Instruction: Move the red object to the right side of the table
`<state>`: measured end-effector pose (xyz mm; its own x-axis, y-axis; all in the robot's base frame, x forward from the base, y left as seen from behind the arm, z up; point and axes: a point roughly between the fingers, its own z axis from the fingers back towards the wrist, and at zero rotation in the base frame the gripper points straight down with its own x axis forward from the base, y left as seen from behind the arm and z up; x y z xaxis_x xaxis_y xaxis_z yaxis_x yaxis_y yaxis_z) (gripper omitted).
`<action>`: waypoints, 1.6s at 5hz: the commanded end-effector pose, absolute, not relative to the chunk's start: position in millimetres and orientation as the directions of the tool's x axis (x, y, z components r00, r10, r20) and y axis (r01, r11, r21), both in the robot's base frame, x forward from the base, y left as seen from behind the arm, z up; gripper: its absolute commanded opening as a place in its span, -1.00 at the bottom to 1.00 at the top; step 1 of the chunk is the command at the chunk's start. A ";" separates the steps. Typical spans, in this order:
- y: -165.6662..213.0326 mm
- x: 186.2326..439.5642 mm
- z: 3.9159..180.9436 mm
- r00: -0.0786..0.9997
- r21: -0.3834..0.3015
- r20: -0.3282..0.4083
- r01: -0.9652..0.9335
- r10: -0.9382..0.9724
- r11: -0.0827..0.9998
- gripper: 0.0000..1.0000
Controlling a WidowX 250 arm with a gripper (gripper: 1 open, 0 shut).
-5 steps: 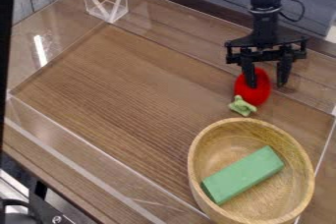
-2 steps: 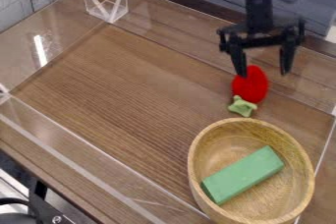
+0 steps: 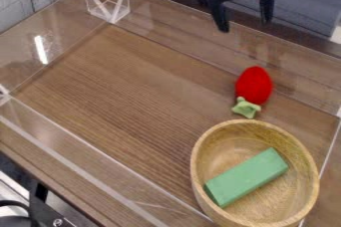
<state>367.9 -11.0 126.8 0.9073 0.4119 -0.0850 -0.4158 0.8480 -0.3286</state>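
Note:
The red object [image 3: 252, 87] is a small strawberry-like toy with a pale green stem end pointing down toward the bowl. It lies on the brown wood-grain table [image 3: 134, 92] near the right wall, just above the bowl's rim. My gripper [image 3: 241, 9] hangs high at the top of the view, well above and to the upper left of the toy. Its two dark fingers [image 3: 220, 14] stand spread wide and open, with nothing between them.
A round light wooden bowl [image 3: 213, 146] sits at the lower right and holds a green rectangular block [image 3: 246, 178]. Low clear acrylic walls [image 3: 60, 131] edge the tabletop. A clear folded stand [image 3: 107, 5] is at the back left.
The gripper, which stood down around the red toy, has lifted off it and moved up and to the left. The toy stays lying on the table.

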 end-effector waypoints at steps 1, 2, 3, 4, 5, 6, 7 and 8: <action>-7.3 365.6 167.3 0.933 -0.356 0.021 -0.330 0.360 0.875 1.00; -6.2 360.6 167.9 0.947 -0.347 0.023 -0.293 0.320 0.891 1.00; -6.0 356.0 166.1 0.960 -0.334 0.022 -0.256 0.279 0.907 1.00; -6.4 351.7 165.0 0.971 -0.324 0.022 -0.217 0.237 0.921 1.00; -3.4 343.9 176.0 0.980 -0.315 0.022 -0.180 0.197 0.932 1.00; -1.1 335.9 185.4 0.987 -0.304 0.022 -0.145 0.159 0.942 1.00; -10.1 328.0 171.0 0.988 -0.294 0.010 -0.144 0.153 0.945 1.00; -17.6 322.2 158.7 0.990 -0.277 0.010 -0.134 0.143 0.951 1.00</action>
<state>322.0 -16.9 134.7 0.9866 0.1477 -0.0695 -0.1613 0.9476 -0.2759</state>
